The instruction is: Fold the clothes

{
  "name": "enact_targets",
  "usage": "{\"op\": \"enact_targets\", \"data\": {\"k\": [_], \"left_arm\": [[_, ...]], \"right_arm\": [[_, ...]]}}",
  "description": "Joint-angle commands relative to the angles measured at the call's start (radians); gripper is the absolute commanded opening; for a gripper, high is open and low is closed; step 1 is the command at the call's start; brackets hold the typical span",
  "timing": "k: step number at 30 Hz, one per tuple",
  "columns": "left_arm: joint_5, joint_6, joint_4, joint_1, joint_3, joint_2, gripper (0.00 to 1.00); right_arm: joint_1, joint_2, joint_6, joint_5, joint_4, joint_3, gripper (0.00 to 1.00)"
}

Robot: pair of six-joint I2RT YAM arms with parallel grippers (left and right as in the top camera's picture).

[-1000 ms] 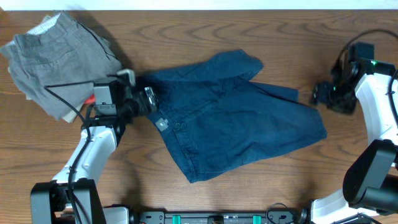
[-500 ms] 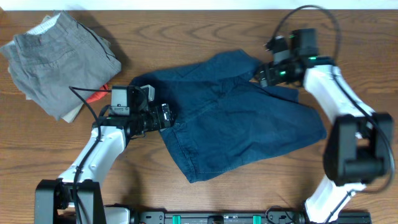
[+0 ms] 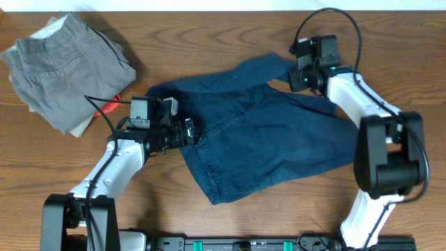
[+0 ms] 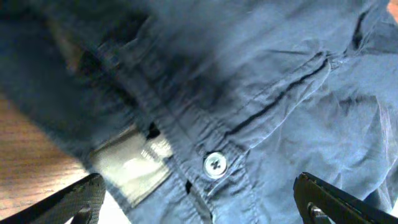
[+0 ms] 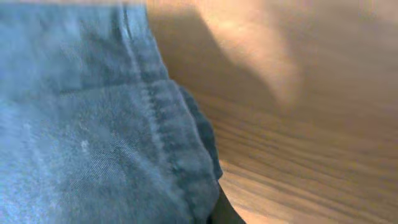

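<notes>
Navy shorts (image 3: 265, 139) lie spread but rumpled mid-frame on the bench (image 3: 209, 35), waistband at centre-left, legs toward the right. Left gripper (image 3: 189, 132) sits at the waistband. Its wrist view shows the button (image 4: 214, 163) betw. fingers (image 4: 78, 199) standing wide apart, nothing pinched. Right gripper (image 3: 296, 75) is at the upper-right leg hem. Its cam shows cloth close up and bare wood, so can't tell if it's clamped. Step, I'd judge: spreading the shorts flat before the 1st fold. To do it well: pinch all layers, lift low, keep cloth taut, pull evenly so creases come out.
</notes>
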Motion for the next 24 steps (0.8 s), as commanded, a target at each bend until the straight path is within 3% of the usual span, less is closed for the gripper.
{"op": "enact_targets", "data": {"k": [1, 10, 19, 20, 21, 24], "left_arm": [[-0.016, 0.003, 0.003, -0.003, 0.004, 0.007, 0.98], [-0.033, 0.003, 0.005, -0.003, 0.004, 0.007, 0.98], [-0.035, 0.003, 0.019, -0.003, 0.004, 0.007, 0.98], [-0.034, 0.003, 0.018, -0.003, 0.004, 0.007, 0.98], [-0.034, 0.003, 0.018, -0.003, 0.004, 0.007, 0.97], [-0.034, 0.003, 0.018, -0.003, 0.004, 0.007, 0.98]], "right_arm": [[-0.047, -0.172, 0.025, 0.097, -0.043, 0.023, 0.01], [-0.127, -0.354, 0.033, 0.382, -0.409, 0.023, 0.01], [-0.188, -0.263, 0.056, 0.454, -0.186, 0.022, 0.02], [-0.197, -0.251, 0.094, 0.484, -0.167, 0.022, 0.1], [-0.212, -0.238, 0.14, 0.507, -0.154, 0.022, 0.27], [-0.248, -0.211, 0.172, 0.496, -0.195, 0.022, 0.47]]}}
